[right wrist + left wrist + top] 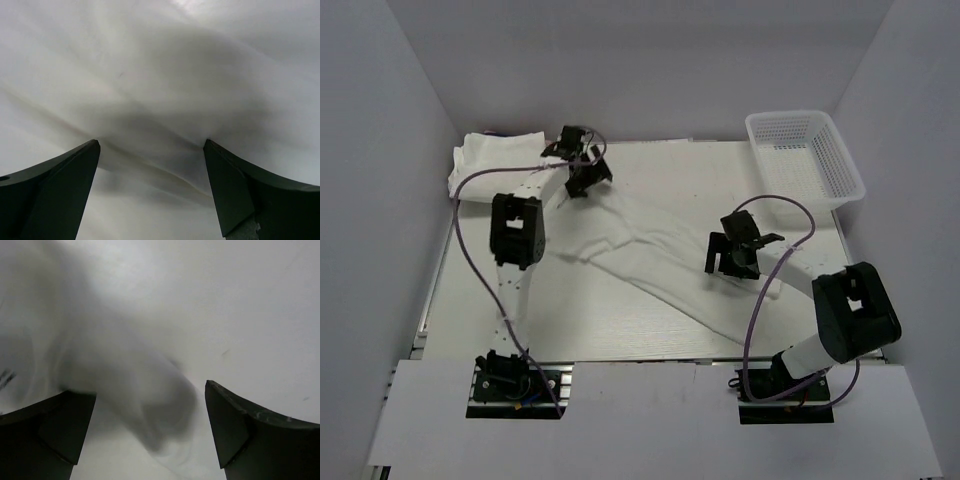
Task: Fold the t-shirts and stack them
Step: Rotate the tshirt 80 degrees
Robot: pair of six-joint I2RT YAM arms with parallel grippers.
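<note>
While our left gripper [582, 166] and right gripper [734, 256] gape above a shirt [660, 262], a basket [837, 160] sits far right. A bundle [496, 155] lies far left.

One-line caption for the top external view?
Open left claw and open right claw above a white t-shirt lying diagonally on the table; folded bundle far-left corner, basket far-right.

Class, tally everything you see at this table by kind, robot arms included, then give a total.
Loose t-shirt: 1
Folded cloth bundle: 1
Basket: 1
Robot arms: 2 (left, right)
Total: 5
</note>
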